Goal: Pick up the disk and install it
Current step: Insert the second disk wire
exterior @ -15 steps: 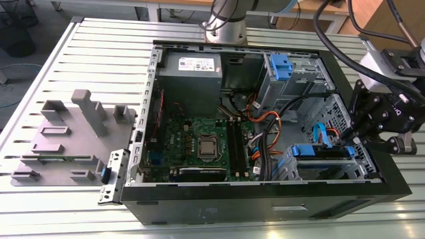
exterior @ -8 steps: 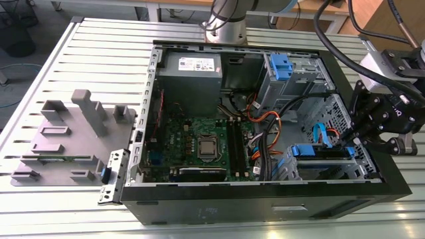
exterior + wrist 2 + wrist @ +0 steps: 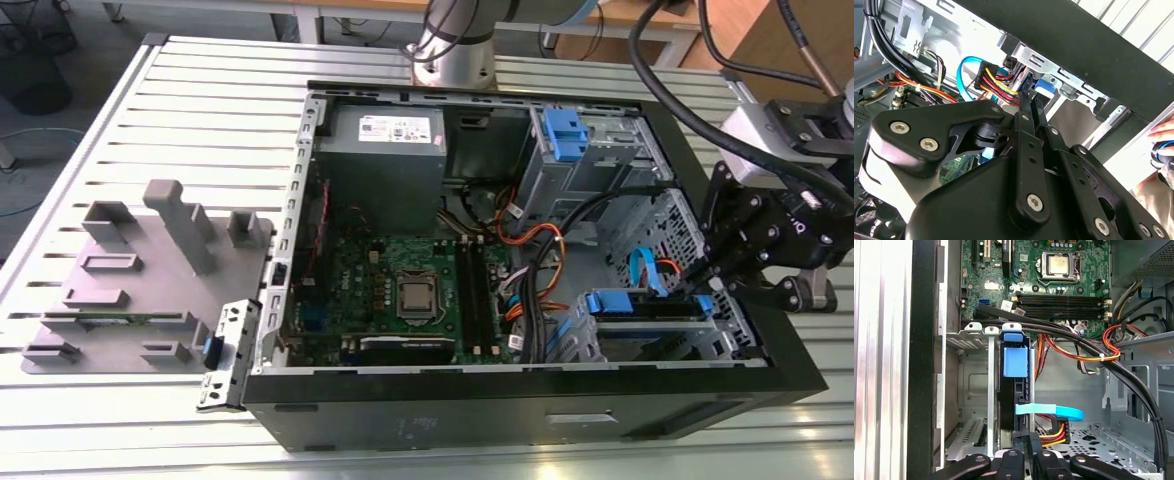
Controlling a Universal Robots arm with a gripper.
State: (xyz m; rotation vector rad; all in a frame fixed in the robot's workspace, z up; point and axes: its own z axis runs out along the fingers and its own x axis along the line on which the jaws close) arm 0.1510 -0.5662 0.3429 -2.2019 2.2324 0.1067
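Your disk [image 3: 1015, 390] stands on edge in the lower drive cage [image 3: 974, 390] of the open computer case [image 3: 534, 400], its blue bracket tab [image 3: 1015, 361] facing you in the first wrist view. Judge it dense, rigid and shock-sensitive, with slick metal faces; the bracket edges are the safer hold. The gripper [image 3: 1021, 452] sits at its near end, jaws drawn narrow, seemingly pinching the disk's edge. A blue data cable [image 3: 1054, 411] and power wires [image 3: 1054, 432] crowd beside it. The upper bay [image 3: 567, 150] carries its own blue tab.
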